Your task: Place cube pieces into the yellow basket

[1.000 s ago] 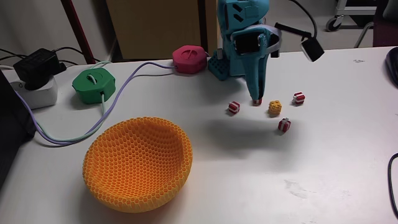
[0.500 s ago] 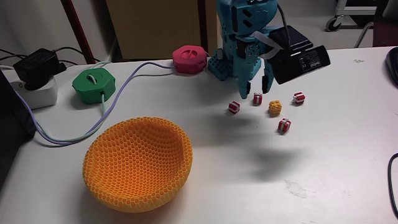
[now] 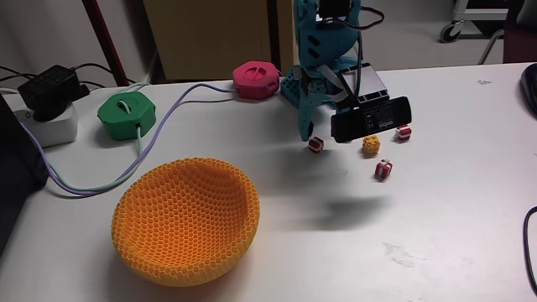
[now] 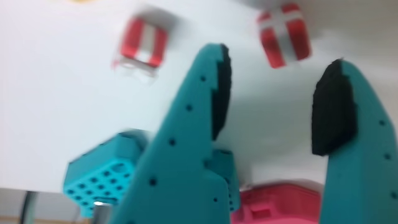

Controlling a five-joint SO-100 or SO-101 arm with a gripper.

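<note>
Tool state: I see the tool [image 4: 273, 106] spread apart with white bench showing between the black pads, nothing gripped.
Tool position: in the fixed view the tool [image 3: 312, 134] hangs point-down over the bench [image 3: 403, 243], with its tip just above the nearest striped cube [image 3: 315, 145].
Key relation: in the wrist view one striped cube [image 4: 283, 34] lies just beyond the fingertips, roughly in line with the gap but nearer the right-hand finger [image 4: 333, 106]; I judge a short reach forward and down would put it between the pads.
Second cube: another striped cube [image 4: 142, 42] sits beyond the tool and off to the left of the left-hand finger [image 4: 217, 93], outside the gap.
Other cube pieces: in the fixed view the yellow-orange cube [image 3: 371, 145], a striped cube [image 3: 383, 169] and one more striped cube [image 3: 404, 131] lie to the right of the tool, partly behind the wrist camera.
Yellow basket: the yellow basket [image 3: 186, 220] stands well apart from the tool, toward the lower left of the fixed view, and holds no cube that I can see.
Long axis: the cubes have none, so I judge the approach angle matters little.
Risk: I judge the right pad could nudge the cube aside if I descend off-centre.
</note>
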